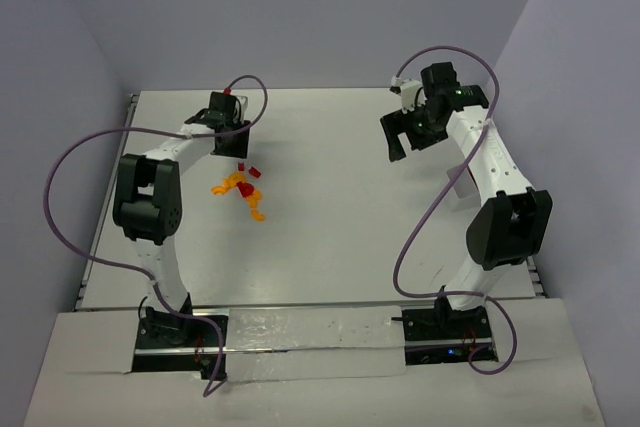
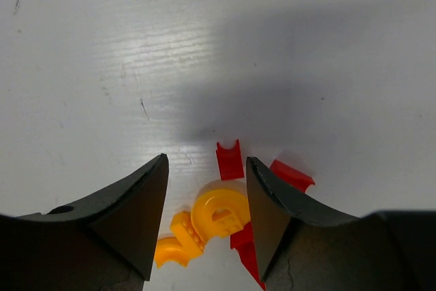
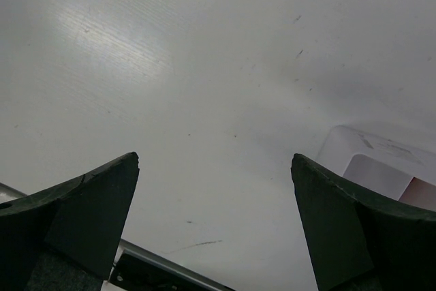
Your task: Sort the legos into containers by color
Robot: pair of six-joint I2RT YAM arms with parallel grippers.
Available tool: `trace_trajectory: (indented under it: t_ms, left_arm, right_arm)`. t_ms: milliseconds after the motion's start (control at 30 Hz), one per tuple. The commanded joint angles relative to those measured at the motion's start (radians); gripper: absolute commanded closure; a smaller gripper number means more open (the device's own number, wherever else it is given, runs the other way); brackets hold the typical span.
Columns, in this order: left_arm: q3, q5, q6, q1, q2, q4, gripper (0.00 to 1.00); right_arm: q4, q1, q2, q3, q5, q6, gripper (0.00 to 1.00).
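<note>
1. Counting the legos [image 1: 240, 187]: we find one loose cluster lying on the counter [image 1: 330, 207], left of centre and just in front of the left arm's wrist. It holds red and yellow-orange pieces. We see no green piece in any view.
2. Left end effector [image 2: 207, 161]: half-spread and low over that cluster. A curved yellow-orange piece [image 2: 219, 215] sits between its fingers. A red brick [image 2: 229, 163] lies just past the tips, a second red piece [image 2: 291, 174] shows beside the right finger, and another orange piece [image 2: 174, 249] lies by the left finger. We see a gap on the left side of the curved piece, so we judge that nothing is pinched yet.
3. Right end effector [image 3: 215, 160]: spread wide, with nothing between the fingers, raised over bare counter on the far right, well apart from the cluster.
4. Container [image 3: 371, 151]: only a corner of a white thin-walled box shows, at the lower right of the right wrist view. We cannot tell whether anything lies inside it. In the top view the right arm hides that spot.
5. Done, as far as we can judge: no piece that we can see is sorted, and every visible piece lies on the counter.
6. Left to do: pick the first piece, carry it to a container, and repeat for each piece, keeping red apart from yellow-orange. We judge the task to be at or near its start.
</note>
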Motion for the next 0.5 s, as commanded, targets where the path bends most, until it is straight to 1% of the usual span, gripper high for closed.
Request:
trace_trajectory:
  t_ms: [0, 167, 300, 400, 467]
  left_arm:
    - [0.056, 0.020, -0.017, 0.004, 0.030, 0.025, 0.43]
    - [0.055, 0.036, -0.016, 0.004, 0.044, 0.019, 0.44]
    - [0.054, 0.039, -0.022, 0.004, 0.059, 0.015, 0.48]
    - [0.068, 0.043, -0.031, 0.004, 0.083, -0.004, 0.53]
    - [0.074, 0.046, -0.035, 0.004, 0.094, -0.015, 0.54]
  right_arm:
    - [0.039, 0.012, -0.057, -0.008, -0.012, 0.015, 0.00]
    - [0.043, 0.012, -0.055, -0.010, -0.015, 0.021, 0.00]
    - [0.043, 0.015, -0.051, -0.003, -0.017, 0.024, 0.00]
    - [0.041, 0.018, -0.050, 0.004, -0.015, 0.024, 0.00]
    - [0.039, 0.018, -0.049, 0.006, -0.014, 0.024, 0.00]
